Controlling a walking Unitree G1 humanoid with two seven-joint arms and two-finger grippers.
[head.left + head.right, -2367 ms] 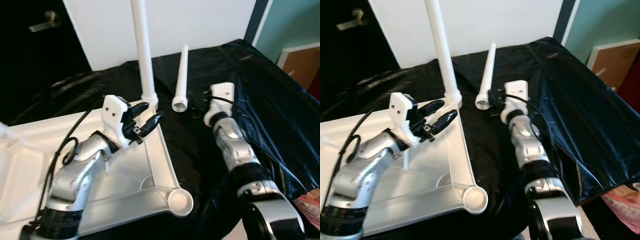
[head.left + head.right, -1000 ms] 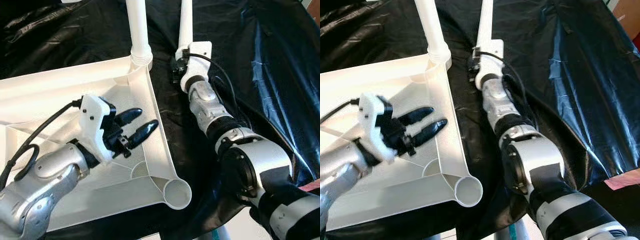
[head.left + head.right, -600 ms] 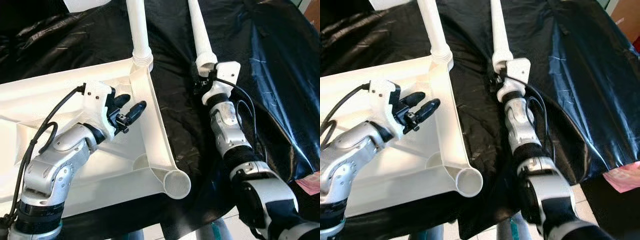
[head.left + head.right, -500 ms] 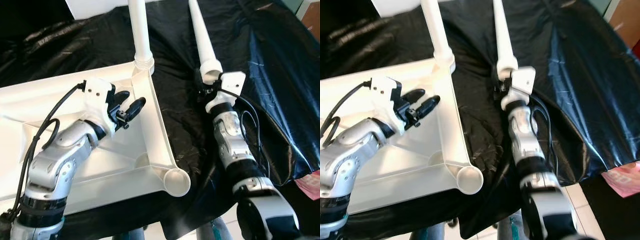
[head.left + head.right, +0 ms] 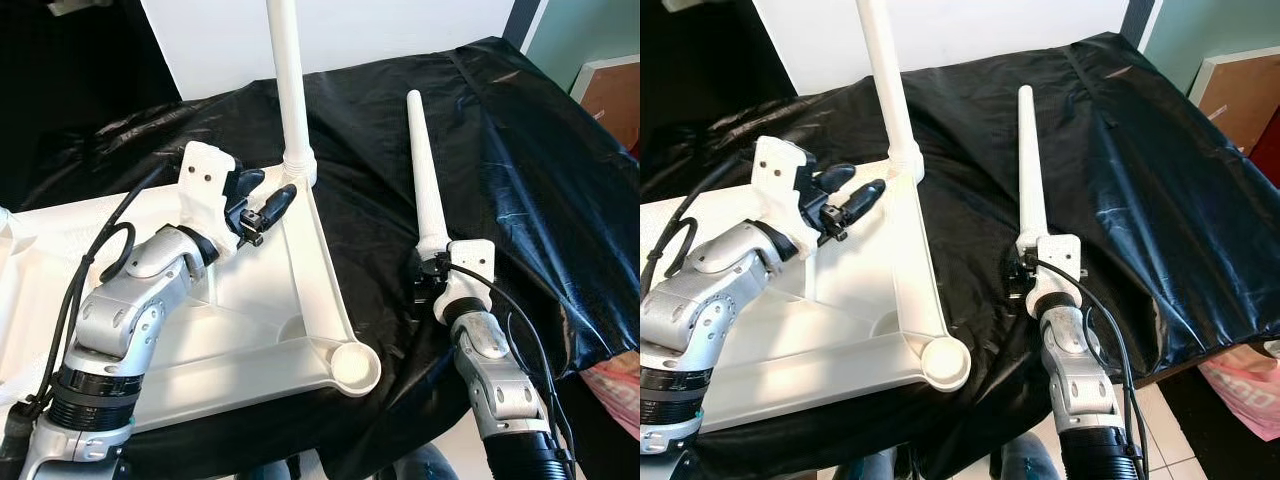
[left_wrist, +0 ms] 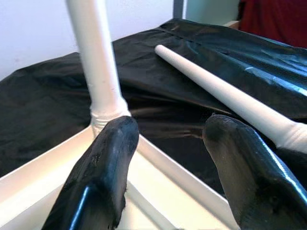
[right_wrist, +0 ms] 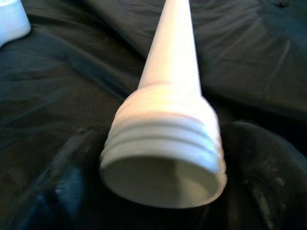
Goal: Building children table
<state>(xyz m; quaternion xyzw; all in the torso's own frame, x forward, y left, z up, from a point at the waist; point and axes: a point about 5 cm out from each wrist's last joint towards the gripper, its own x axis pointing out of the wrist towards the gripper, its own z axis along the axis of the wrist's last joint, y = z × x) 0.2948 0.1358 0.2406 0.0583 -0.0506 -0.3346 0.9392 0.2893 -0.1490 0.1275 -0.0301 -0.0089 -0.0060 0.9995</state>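
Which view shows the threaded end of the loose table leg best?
The right wrist view: the loose table leg faces the camera, showing threads and hollow opening between the right gripper jaws. Both eye views show its full length, threads hidden. The left wrist view shows its shaft.

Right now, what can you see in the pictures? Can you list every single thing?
table top: one, white, upside down on the black sheet, in front of the left arm.
fitted leg: one, white, upright in the table top's far corner.
loose leg: one, white, held at its threaded end by the right gripper.
empty socket: one, white, near corner of the table top.
black sheet: one, shiny, covering the surface underneath.
pink bag: one, lower right edge.
left gripper: open, above the table top near the fitted leg.
right gripper: shut on the loose leg.
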